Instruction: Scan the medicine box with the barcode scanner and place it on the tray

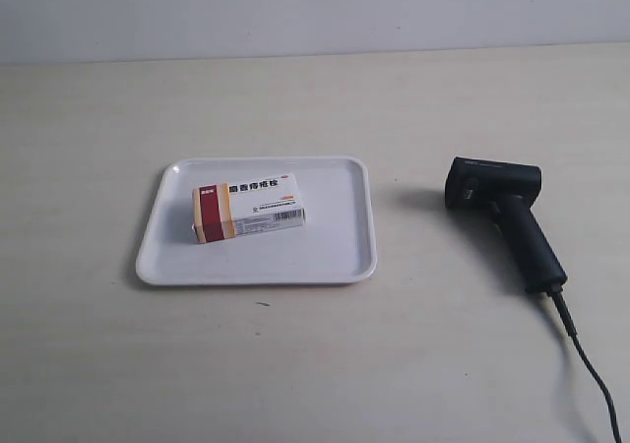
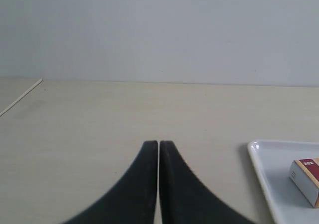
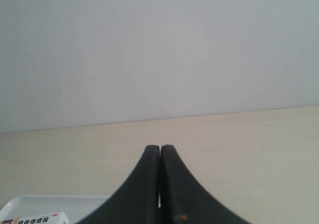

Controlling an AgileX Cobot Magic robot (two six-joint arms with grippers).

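The medicine box [image 1: 248, 208], white with a dark red and tan end and black characters, lies flat inside the white tray [image 1: 335, 266] at centre left of the exterior view. The black barcode scanner [image 1: 502, 217] lies on its side on the table to the tray's right, its cable [image 1: 591, 374] trailing toward the near edge. Neither arm shows in the exterior view. My left gripper [image 2: 159, 143] is shut and empty, with the tray's corner [image 2: 259, 157] and the box end [image 2: 306, 179] off to one side. My right gripper [image 3: 160, 147] is shut and empty; the box top [image 3: 35, 219] peeks beside it.
The pale wooden tabletop [image 1: 315, 98] runs back to a plain light wall [image 1: 315, 10]. A table edge [image 2: 20, 97] shows in the left wrist view.
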